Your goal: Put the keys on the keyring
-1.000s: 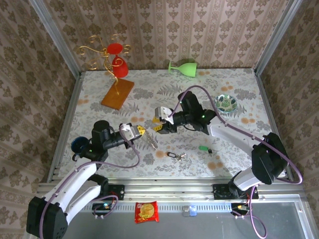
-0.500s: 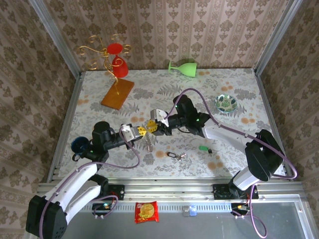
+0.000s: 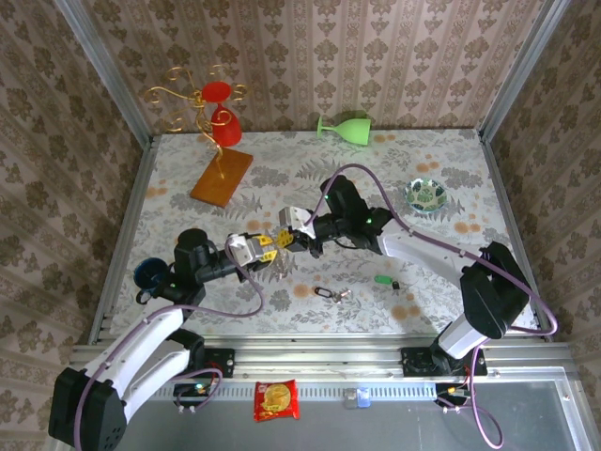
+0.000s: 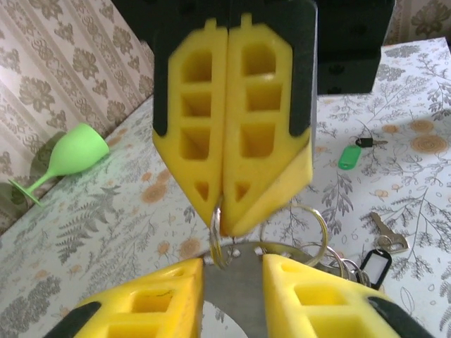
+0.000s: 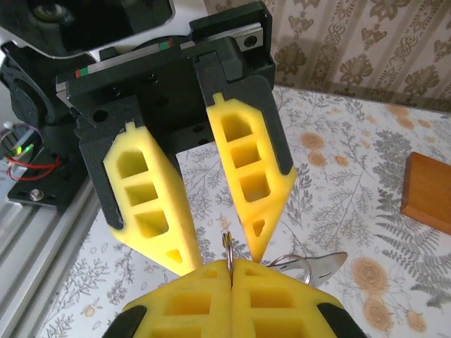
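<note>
My two grippers meet above the table's middle. The keyring (image 3: 282,266) is a bunch of silver split rings on a flat metal piece (image 4: 243,296). My right gripper (image 3: 285,239) is shut on one thin ring (image 5: 228,246) of it. The yellow fingers of my left gripper (image 3: 264,248) stand open on either side of that ring, with the metal piece between them. Both keys lie on the table to the right. The silver one with the dark tag (image 3: 331,294) is nearer. The green-tagged one (image 3: 383,280) lies further back, as in the left wrist view (image 4: 348,156).
A green goblet (image 3: 346,127) lies on its side at the back wall. A patterned round dish (image 3: 426,194) sits at the right. A wooden base (image 3: 222,177) with a gold stand and a red cup stands back left. A dark blue object (image 3: 147,273) sits at the left edge.
My right gripper moved left to the left gripper and shut on a ring of the keyring. The left gripper, shut before, has opened.
</note>
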Motion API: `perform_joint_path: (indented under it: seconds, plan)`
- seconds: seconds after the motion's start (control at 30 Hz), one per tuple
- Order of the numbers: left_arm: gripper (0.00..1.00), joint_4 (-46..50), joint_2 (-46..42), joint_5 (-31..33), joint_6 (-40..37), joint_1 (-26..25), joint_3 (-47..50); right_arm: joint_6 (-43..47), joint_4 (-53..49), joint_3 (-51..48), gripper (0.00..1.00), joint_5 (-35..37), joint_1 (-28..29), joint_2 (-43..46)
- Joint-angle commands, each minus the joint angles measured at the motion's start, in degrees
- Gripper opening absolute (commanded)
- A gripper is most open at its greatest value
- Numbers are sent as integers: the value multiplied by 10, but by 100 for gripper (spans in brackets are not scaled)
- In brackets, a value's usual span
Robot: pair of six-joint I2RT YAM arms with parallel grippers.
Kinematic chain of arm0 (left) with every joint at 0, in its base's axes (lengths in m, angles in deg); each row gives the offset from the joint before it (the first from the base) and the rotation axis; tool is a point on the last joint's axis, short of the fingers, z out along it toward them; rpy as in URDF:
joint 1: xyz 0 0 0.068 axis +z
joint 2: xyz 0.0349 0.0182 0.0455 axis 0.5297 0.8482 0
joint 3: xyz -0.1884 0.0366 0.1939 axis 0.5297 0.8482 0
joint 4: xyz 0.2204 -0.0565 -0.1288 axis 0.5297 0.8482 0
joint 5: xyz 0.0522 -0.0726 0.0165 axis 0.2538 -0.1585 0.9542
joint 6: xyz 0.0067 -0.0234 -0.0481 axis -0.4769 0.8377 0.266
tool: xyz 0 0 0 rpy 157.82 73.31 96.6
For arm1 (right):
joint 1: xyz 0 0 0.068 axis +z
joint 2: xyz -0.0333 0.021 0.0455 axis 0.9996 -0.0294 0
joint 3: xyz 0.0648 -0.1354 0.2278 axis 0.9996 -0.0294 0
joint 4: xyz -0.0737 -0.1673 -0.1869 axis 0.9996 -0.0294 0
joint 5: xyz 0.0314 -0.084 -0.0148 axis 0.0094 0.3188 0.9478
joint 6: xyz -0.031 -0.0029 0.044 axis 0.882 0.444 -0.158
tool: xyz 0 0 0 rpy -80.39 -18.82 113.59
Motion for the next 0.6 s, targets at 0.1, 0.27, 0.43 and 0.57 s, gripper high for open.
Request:
perform_joint_path:
  seconds: [0.1, 0.27, 0.43, 0.57]
  plan:
    - [23, 94, -6, 3, -52, -7, -54, 134, -210, 94, 0, 71, 14, -7]
    - [23, 96, -3, 4, -54, -10, -62, 177, -266, 133, 0, 113, 28, -17]
    - [23, 89, 0, -4, -48, -10, -68, 196, -298, 159, 0, 148, 44, -29]
    - [22, 77, 8, -12, -37, -10, -69, 198, -300, 171, 0, 157, 54, -35]
